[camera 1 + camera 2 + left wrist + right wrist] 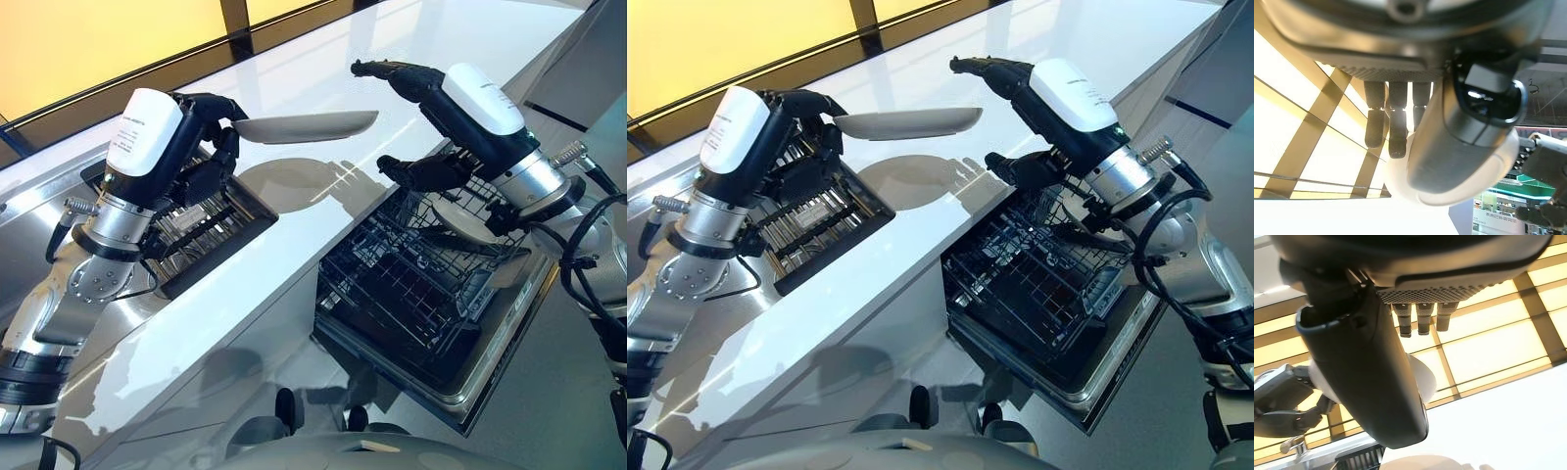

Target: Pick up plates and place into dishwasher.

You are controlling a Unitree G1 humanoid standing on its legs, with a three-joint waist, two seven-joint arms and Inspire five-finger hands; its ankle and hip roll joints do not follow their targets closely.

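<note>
We see left hand pinching white plate over worktop, right hand fingers spread empty above dishwasher rack.

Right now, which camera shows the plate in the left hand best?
The left eye view: the whole plate shows, pinched by the left hand. The right eye view matches it; both wrist views show only part of it.
</note>
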